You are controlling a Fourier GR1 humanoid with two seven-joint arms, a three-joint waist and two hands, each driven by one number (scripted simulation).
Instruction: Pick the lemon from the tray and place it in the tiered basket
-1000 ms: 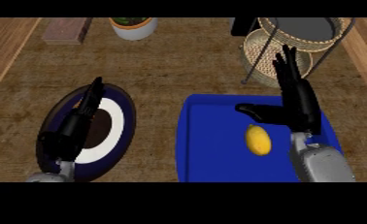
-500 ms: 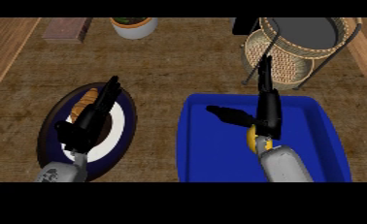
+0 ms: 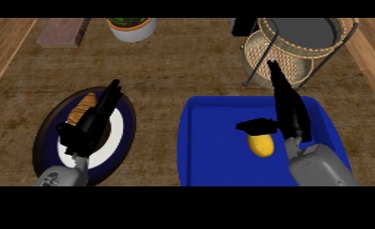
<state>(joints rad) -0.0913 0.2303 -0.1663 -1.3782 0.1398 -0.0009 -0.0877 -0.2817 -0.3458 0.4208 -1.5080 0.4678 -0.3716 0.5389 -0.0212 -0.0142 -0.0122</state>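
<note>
Head view: right robot hand [image 3: 289, 111], fingers straight, thumb seemingly touching the lemon [image 3: 261, 145] in the unlabelled tray [image 3: 212, 148].

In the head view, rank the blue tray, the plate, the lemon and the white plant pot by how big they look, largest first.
1. Blue tray, the widest thing.
2. Plate, dark-rimmed, partly hidden by the left robot hand.
3. White plant pot, though it sits farther from the camera, so its rank is unsure.
4. Lemon, partly hidden under the right robot hand's thumb.
</note>
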